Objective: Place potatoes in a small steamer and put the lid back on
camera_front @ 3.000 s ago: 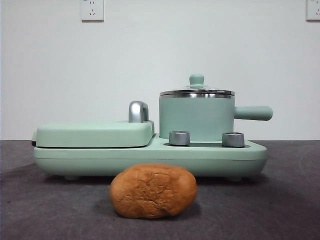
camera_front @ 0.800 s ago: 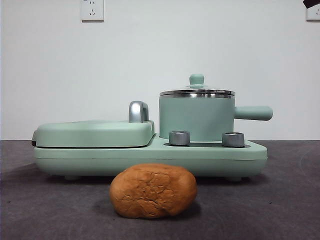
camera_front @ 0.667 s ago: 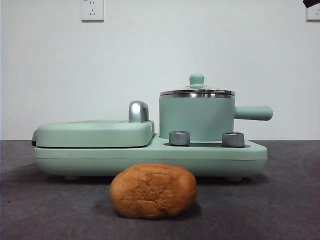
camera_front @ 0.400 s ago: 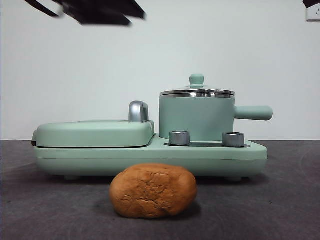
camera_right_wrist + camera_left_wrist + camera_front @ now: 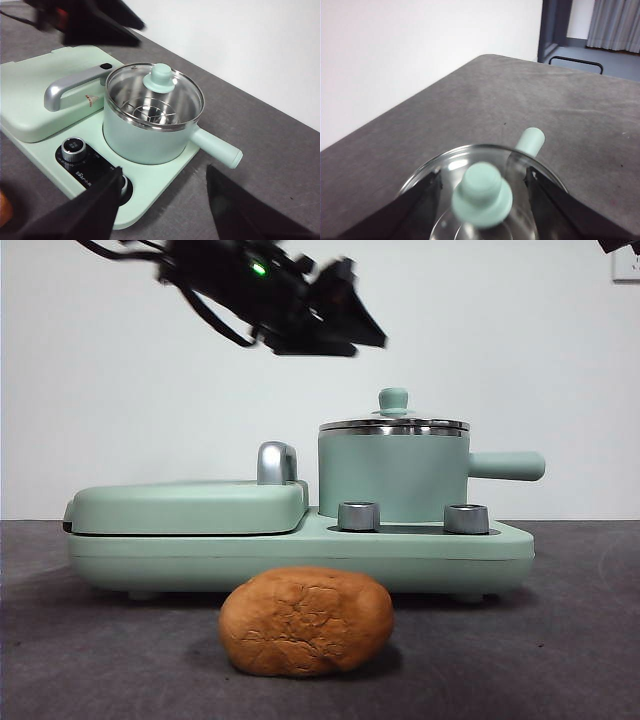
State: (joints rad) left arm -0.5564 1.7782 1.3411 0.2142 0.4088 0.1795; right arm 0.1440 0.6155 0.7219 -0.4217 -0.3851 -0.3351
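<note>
Lid [image 5: 394,424] sits on the small steamer [image 5: 393,474], knob [image 5: 482,194] up. One potato lies on the worktop [image 5: 560,660] in front of the steamer, untouched.

Left end effector [image 5: 482,186] hovers above the lid, jaws spread either side of the knob, nothing gripped. Right end effector [image 5: 162,205] waits released, off to the steamer's handle side.

Judgement: glass lid is rigid, breakable, slick at the rim; the knob is the only sound hold. The potato looks light, with a crusty skin; grip across its middle.
</note>
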